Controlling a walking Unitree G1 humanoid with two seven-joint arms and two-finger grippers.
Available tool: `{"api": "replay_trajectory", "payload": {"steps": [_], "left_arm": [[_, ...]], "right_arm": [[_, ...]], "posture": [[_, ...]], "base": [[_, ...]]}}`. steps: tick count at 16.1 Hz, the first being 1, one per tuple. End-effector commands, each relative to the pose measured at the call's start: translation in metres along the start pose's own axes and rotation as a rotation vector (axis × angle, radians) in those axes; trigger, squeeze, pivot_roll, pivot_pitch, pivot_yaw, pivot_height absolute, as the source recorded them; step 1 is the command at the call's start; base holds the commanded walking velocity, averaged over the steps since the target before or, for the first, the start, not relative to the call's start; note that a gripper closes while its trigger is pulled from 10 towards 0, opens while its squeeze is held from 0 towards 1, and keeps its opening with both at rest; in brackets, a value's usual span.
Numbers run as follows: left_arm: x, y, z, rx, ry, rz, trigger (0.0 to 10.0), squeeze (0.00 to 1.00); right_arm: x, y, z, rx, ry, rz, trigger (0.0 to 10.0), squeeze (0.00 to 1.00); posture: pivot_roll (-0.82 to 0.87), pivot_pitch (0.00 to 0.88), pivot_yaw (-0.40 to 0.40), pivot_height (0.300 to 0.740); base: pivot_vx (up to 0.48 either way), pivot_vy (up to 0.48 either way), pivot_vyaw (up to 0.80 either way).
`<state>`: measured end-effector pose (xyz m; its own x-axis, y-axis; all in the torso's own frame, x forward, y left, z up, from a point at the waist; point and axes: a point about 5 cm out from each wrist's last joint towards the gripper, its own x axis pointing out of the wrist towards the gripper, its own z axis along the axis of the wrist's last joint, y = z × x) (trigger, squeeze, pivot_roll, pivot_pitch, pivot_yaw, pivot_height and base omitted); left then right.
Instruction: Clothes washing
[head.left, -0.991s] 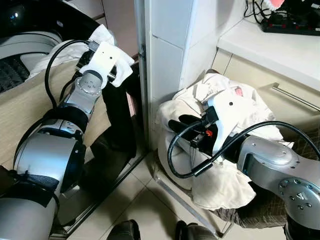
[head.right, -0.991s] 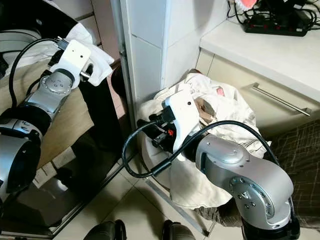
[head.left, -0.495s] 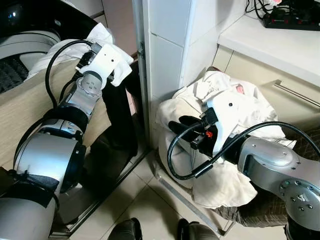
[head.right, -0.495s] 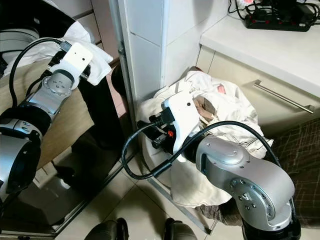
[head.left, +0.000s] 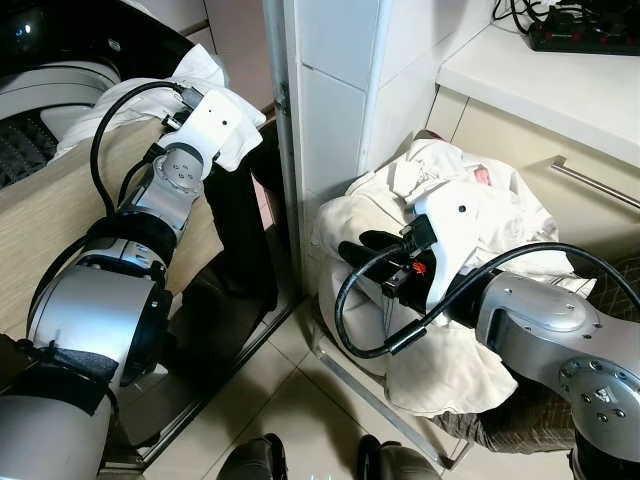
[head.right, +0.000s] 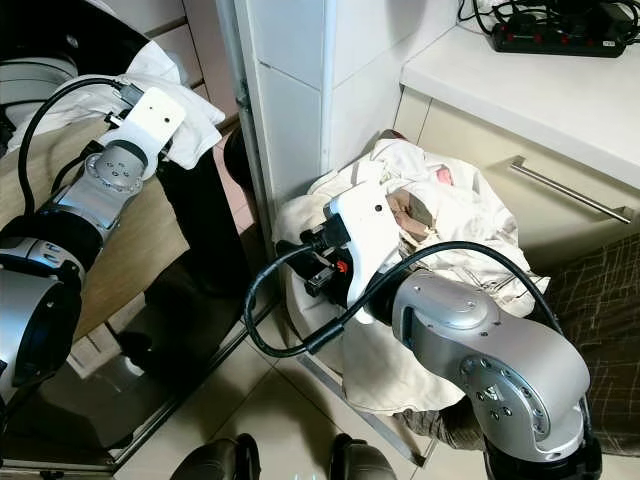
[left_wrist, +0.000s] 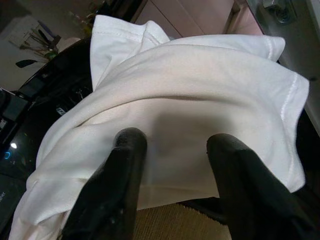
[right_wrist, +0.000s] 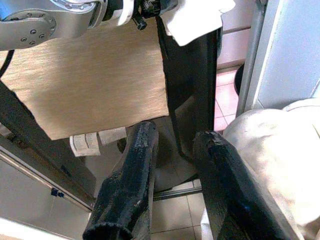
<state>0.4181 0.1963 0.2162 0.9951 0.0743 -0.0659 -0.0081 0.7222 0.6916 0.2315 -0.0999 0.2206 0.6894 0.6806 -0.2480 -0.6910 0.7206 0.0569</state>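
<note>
Landmark: the white tiled pillar that stands between the washing machine and the laundry pile.

Washing machine: the washing machine is on the robot's left of the pillar, dark-topped, with a wood-grain front panel. Its opening and what is inside cannot be made out.

White garment: a white garment lies draped over the machine's top edge, near the pillar's left face; in the left eye view it sits at.

Left gripper: the left gripper is raised to the machine's top, left of the pillar. Its two black fingers are spread, their tips against the white garment, with cloth showing between them; whether they pinch any of it I cannot tell.

Laundry pile: a heap of cream and white clothes sits on the robot's right of the pillar, touching its foot and mounded above a container. A pinkish piece shows near the top of the heap.

Container: a basket holds the heap; dark brown plaid material shows beneath the clothes.

Right gripper: the right gripper is at the left flank of the heap, just right of the pillar. Its fingers are parted and hold nothing, with floor tiles seen between them.

Counter: a white counter with a cabinet handle lies right of the pillar, beyond the heap.

Floor: pale tiles at the pillar's foot.
</note>
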Motion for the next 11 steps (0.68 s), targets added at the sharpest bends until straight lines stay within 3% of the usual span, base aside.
{"api": "replay_trajectory", "payload": {"steps": [1,6,8,9,11], "left_arm": [[-0.001,0.002,-0.009,0.006,0.039,0.009,0.0,0.00],[0.000,0.009,-0.001,0.028,0.013,0.046,0.0,0.00],[0.003,0.030,0.027,0.066,-0.075,0.153,0.0,0.00],[0.002,0.051,0.052,0.063,-0.152,0.252,0.0,0.00],[-0.001,0.072,0.074,0.030,-0.224,0.344,0.0,0.00]], "right_arm": [[-0.003,0.001,0.000,-0.005,0.002,-0.001,10.0,0.00],[-0.002,0.000,0.000,-0.007,-0.002,-0.002,10.0,0.00],[0.000,-0.002,0.004,-0.014,-0.018,-0.006,10.0,0.00],[0.002,-0.003,0.008,-0.017,-0.031,-0.009,10.0,0.00],[0.003,-0.003,0.009,-0.018,-0.037,-0.011,10.0,0.00]], "posture": [[-0.26,0.175,0.052,0.740],[-0.25,0.162,0.054,0.740],[-0.24,0.143,0.063,0.740],[-0.23,0.138,0.067,0.740],[-0.23,0.136,0.070,0.740]], "base": [[0.000,0.000,0.00],[0.000,0.000,0.00],[0.000,0.000,0.00],[0.000,0.000,0.00],[0.000,0.000,0.00]]}}
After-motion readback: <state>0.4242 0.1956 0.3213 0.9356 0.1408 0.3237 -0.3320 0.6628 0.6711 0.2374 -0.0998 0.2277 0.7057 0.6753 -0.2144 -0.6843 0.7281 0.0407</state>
